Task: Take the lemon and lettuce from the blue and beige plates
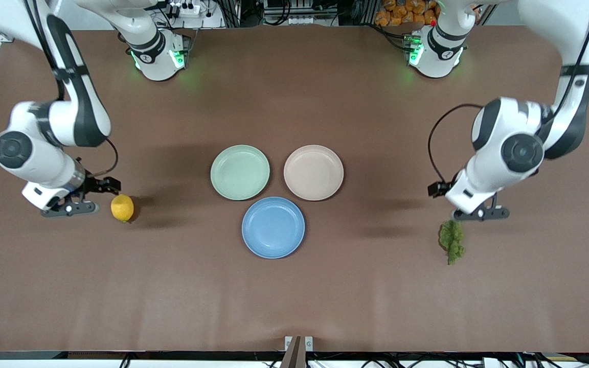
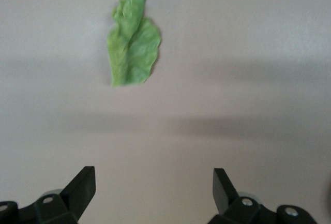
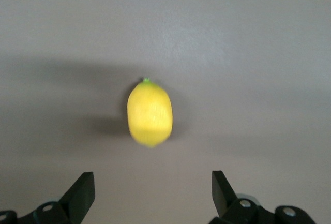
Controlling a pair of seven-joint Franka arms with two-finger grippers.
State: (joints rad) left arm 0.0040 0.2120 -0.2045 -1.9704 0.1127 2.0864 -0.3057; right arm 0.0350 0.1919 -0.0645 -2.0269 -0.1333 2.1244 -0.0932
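The lemon (image 1: 122, 208) lies on the brown table toward the right arm's end, off the plates. My right gripper (image 1: 69, 208) hangs over the table just beside it, open and empty. In the right wrist view the lemon (image 3: 149, 113) sits ahead of the open gripper (image 3: 153, 182). The lettuce (image 1: 451, 239) lies on the table toward the left arm's end. My left gripper (image 1: 481, 214) hangs over the table right beside it, open and empty. In the left wrist view the lettuce (image 2: 132, 48) lies ahead of the open gripper (image 2: 154, 182). The blue plate (image 1: 273, 227) and beige plate (image 1: 313, 172) are empty.
A mint-green plate (image 1: 240, 171), also empty, stands beside the beige plate, toward the right arm's end. The three plates cluster mid-table, with the blue one nearest the front camera. Both arm bases stand at the table's back edge.
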